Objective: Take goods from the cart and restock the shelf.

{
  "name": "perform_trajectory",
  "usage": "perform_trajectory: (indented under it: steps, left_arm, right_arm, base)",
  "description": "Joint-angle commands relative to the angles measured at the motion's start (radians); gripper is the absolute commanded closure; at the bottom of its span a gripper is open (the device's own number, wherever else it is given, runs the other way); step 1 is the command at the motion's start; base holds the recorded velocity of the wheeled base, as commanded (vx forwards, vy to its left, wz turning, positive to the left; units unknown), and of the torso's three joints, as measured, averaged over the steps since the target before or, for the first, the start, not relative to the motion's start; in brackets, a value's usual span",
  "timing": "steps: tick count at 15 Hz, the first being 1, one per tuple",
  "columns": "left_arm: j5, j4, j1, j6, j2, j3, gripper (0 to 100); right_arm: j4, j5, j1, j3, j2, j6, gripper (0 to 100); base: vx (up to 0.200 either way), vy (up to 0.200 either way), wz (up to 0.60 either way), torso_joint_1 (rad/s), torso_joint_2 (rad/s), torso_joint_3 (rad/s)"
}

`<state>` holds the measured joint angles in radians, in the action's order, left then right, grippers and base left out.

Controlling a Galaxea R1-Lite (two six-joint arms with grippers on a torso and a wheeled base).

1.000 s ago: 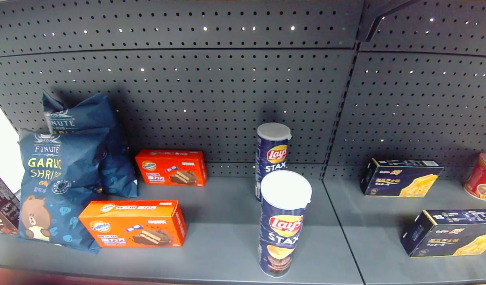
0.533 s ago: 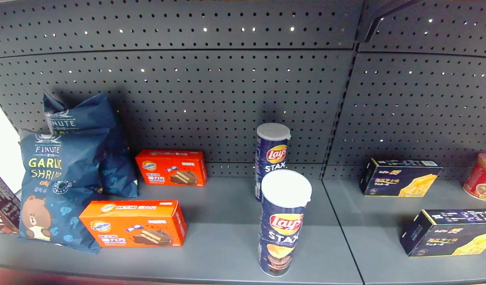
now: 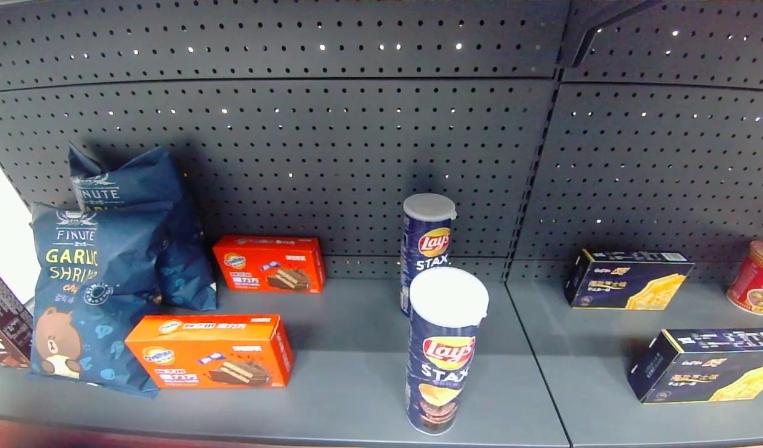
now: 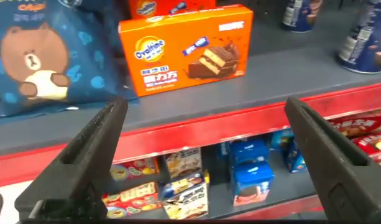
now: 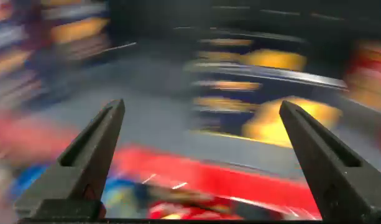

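- The grey shelf (image 3: 356, 373) holds the goods. A front chip can (image 3: 444, 348) stands upright near the middle, with a rear chip can (image 3: 426, 249) just behind it.
- To the left are 2 orange boxes (image 3: 210, 351) and 2 blue bags (image 3: 89, 292). The right section has 2 dark boxes (image 3: 707, 367) and a red cup (image 3: 754, 277).
- A dark perforated back panel (image 3: 356, 155) rises behind.
- The left gripper (image 4: 206, 109) is spread wide and empty, in front of the shelf's red edge (image 4: 252, 121).
- The right gripper (image 5: 201, 107) is also wide and empty.

Stocked snacks before a dark perforated back panel (image 3: 356, 155).
Two blue chip bags (image 3: 89, 298) left, two orange cake boxes (image 3: 210, 351) beside them, two tall chip cans (image 3: 446, 354) centre, two navy boxes (image 3: 630, 280) and a red cup (image 3: 754, 277) right.
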<state>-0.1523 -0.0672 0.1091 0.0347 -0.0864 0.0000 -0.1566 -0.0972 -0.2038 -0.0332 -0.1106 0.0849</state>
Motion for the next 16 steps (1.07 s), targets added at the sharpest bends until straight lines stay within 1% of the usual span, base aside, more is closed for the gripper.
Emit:
perform_trajectory:
  steps: [1, 2, 3, 4, 5, 6, 7, 8, 9, 10, 11, 12, 13, 14, 15, 16]
  left_arm:
    - [-0.03, 0.0, 0.0, -0.001, -0.006, 0.0, 0]
    - [-0.116, 0.001, 0.0, 0.004, -0.006, 0.0, 0]
    - [-0.158, 0.001, 0.0, 0.004, -0.006, 0.0, 0]
    - [-0.191, 0.001, 0.0, 0.005, -0.006, 0.0, 0]
    - [-0.222, 0.001, 0.0, 0.005, -0.006, 0.0, 0]
    - [-0.233, 0.001, 0.0, 0.002, -0.006, 0.0, 0]
    - [-0.239, 0.003, 0.0, -0.004, -0.006, 0.0, 0]
    - [-0.24, 0.003, 0.0, -0.033, -0.006, 0.0, 0]
    - [-0.243, 0.003, 0.0, -0.033, -0.006, 0.0, 0]
    - [-0.239, 0.004, -0.003, -0.007, -0.033, -0.002, 0]
    - [-0.222, 0.004, -0.013, 0.01, -0.049, 0.0, 0]
    - [-0.182, 0.004, -0.042, 0.008, -0.052, 0.0, 0]
    - [-0.177, 0.004, -0.046, -0.007, -0.05, 0.0, 0]
    - [-0.164, 0.004, -0.049, -0.038, -0.049, 0.0, 0]
    - [-0.148, 0.004, -0.051, -0.047, -0.05, 0.0, 0]
    - [-0.148, 0.003, -0.046, -0.044, -0.023, 0.0, 0]
  right_arm:
    - [0.038, -0.102, -0.002, 0.033, 0.017, 0.032, 0]
    - [0.091, -0.102, -0.002, 0.033, 0.017, 0.027, 0]
    - [0.084, -0.101, -0.002, 0.033, 0.017, 0.024, 0]
    - [0.091, -0.095, -0.002, 0.032, 0.016, 0.016, 0]
    - [0.088, -0.058, 0.0, 0.033, 0.016, 0.015, 0]
    - [0.084, -0.01, 0.0, 0.033, 0.016, 0.015, 0]
    - [0.084, 0.036, 0.0, 0.033, 0.017, 0.016, 0]
    - [0.084, 0.053, 0.0, 0.033, 0.017, 0.015, 0]
    - [0.084, 0.053, -0.002, 0.033, 0.017, 0.015, 0]
    - [0.086, 0.056, 0.0, 0.033, 0.016, 0.015, 0]
    - [0.088, 0.06, 0.0, 0.033, 0.016, 0.016, 0]
    - [0.088, 0.062, 0.0, 0.033, 0.016, 0.016, 0]
    - [0.088, 0.063, 0.0, 0.033, 0.016, 0.016, 0]
    - [0.088, 0.063, 0.0, 0.033, 0.016, 0.016, 0]
    - [0.091, 0.063, 0.0, 0.033, 0.016, 0.016, 0]
    - [0.089, 0.057, 0.001, 0.033, 0.016, 0.019, 0]
  base:
    - [0.0, 0.0, 0.0, 0.0, 0.0, 0.0]
    - [0.0, 0.0, 0.0, 0.0, 0.0, 0.0]
    - [0.0, 0.0, 0.0, 0.0, 0.0, 0.0]
    - [0.0, 0.0, 0.0, 0.0, 0.0, 0.0]
    - [0.0, 0.0, 0.0, 0.0, 0.0, 0.0]
    - [0.0, 0.0, 0.0, 0.0, 0.0, 0.0]
    - [0.0, 0.0, 0.0, 0.0, 0.0, 0.0]
    - [0.0, 0.0, 0.0, 0.0, 0.0, 0.0]
    - [0.0, 0.0, 0.0, 0.0, 0.0, 0.0]
    - [0.0, 0.0, 0.0, 0.0, 0.0, 0.0]
    - [0.0, 0.0, 0.0, 0.0, 0.0, 0.0]
    - [0.0, 0.0, 0.0, 0.0, 0.0, 0.0]
    - [0.0, 0.0, 0.0, 0.0, 0.0, 0.0]
    - [0.0, 0.0, 0.0, 0.0, 0.0, 0.0]
    - [0.0, 0.0, 0.0, 0.0, 0.0, 0.0]
    - [0.0, 0.0, 0.0, 0.0, 0.0, 0.0]
